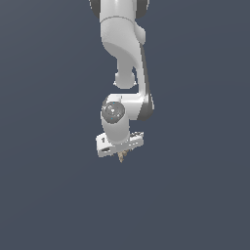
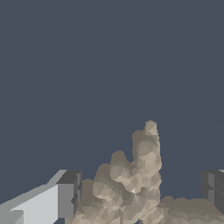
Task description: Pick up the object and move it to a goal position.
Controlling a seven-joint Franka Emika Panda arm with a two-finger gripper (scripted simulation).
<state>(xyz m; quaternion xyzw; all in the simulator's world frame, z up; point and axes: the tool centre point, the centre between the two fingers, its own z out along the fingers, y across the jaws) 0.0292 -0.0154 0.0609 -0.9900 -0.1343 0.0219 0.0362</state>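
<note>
The object [image 2: 135, 183] is a tan-brown, rough, lumpy thing with pointed lobes. In the wrist view it lies below and between my two grey fingertips [image 2: 68, 194], with a clear gap before the right one. My gripper [image 2: 142, 192] is open over the object. In the exterior view only a small brown tip of the object [image 1: 122, 156] shows below the white gripper [image 1: 121, 152], whose body hides the rest. The arm hangs down from above, in the middle of that view.
A plain dark grey-blue surface fills the background in both views. No other objects, containers or edges show.
</note>
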